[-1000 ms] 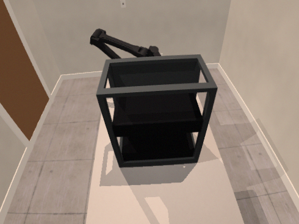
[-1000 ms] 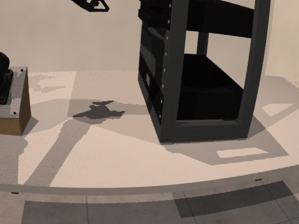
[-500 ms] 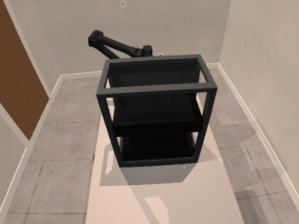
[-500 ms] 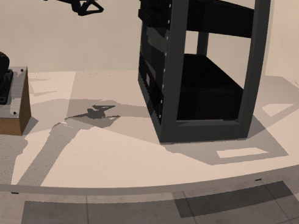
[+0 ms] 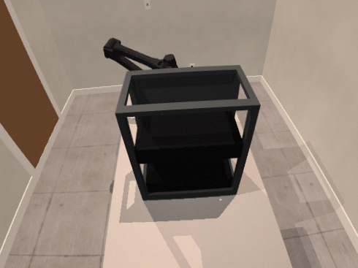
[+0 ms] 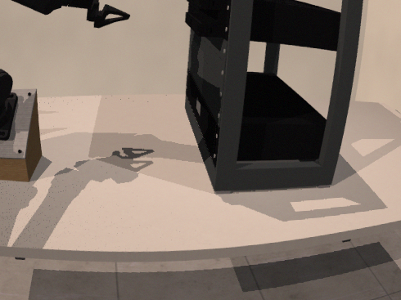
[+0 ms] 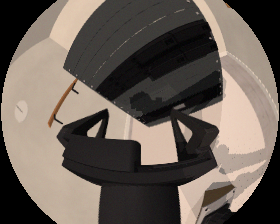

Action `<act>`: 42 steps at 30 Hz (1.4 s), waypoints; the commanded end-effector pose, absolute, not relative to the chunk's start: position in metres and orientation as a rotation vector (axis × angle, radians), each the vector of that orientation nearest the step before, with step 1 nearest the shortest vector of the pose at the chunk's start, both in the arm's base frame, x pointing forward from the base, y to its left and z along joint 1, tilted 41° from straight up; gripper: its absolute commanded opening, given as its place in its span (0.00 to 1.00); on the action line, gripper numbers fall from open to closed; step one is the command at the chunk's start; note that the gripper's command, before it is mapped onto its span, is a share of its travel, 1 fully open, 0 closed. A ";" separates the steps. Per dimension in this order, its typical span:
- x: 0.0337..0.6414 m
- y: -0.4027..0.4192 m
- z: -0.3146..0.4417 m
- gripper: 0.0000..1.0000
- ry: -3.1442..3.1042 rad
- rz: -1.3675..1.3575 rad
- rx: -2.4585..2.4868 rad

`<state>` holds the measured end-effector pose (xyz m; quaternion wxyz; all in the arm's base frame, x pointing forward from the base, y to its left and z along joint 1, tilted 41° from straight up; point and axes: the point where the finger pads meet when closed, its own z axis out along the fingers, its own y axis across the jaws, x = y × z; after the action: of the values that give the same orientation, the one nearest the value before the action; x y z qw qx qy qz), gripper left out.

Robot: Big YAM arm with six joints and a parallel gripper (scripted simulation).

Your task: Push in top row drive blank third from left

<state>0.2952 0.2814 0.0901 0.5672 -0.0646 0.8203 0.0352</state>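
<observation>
The dark rack (image 6: 266, 86) stands upright on the pale table, its front face (image 6: 205, 73) turned left toward the arm. Dark drive blanks (image 6: 206, 10) stick out a little from the upper front; I cannot tell single blanks apart there. In the wrist view the rack front (image 7: 150, 53) fills the upper part, with rows of blanks shown as dark strips. My gripper (image 6: 128, 2) is open and empty. It hangs high at the left, fingers pointing at the rack's upper front, well apart from it. It also shows in the wrist view (image 7: 140, 128). The top camera sees the rack (image 5: 188, 131) from behind, hiding the gripper.
The arm's base sits on a wooden block (image 6: 18, 151) at the table's left end. The arm (image 5: 139, 56) reaches up behind the rack. The table's curved front edge (image 6: 205, 251) runs below the rack. Room walls stand close around.
</observation>
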 end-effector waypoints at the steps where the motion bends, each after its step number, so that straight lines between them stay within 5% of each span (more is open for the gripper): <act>1: 0.292 0.292 0.101 1.00 1.901 0.164 -0.088; 42: 0.255 0.204 0.158 1.00 1.564 0.683 0.567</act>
<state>0.2584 0.2003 0.1503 0.6270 0.2282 0.6954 0.2666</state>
